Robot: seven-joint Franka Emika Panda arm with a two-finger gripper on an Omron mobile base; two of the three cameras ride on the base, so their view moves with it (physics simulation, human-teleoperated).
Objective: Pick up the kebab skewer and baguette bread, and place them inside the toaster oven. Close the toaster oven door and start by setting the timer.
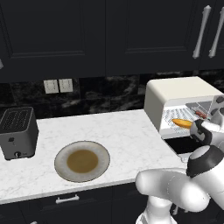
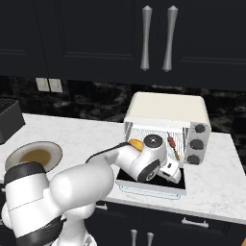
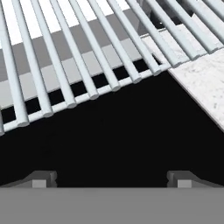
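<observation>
- We saw the claw (image 3: 112,177) wide open, holding nothing, over the lowered toaster oven door (image 2: 126,185).
- Baguette bread (image 1: 182,123) and kebab skewer (image 2: 173,146) lay on the toaster oven (image 2: 166,108) rack (image 3: 78,61).

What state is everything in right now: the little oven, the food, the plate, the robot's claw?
toaster oven: open
toaster oven door: folded down flat
baguette bread: lying on the rack inside
kebab skewer: lying on the rack inside
plate: empty
gripper: open, holding nothing, over the door

Dark cabinets (image 1: 52,35), black marble backsplash (image 1: 109,94), white marble counter (image 1: 118,131).
</observation>
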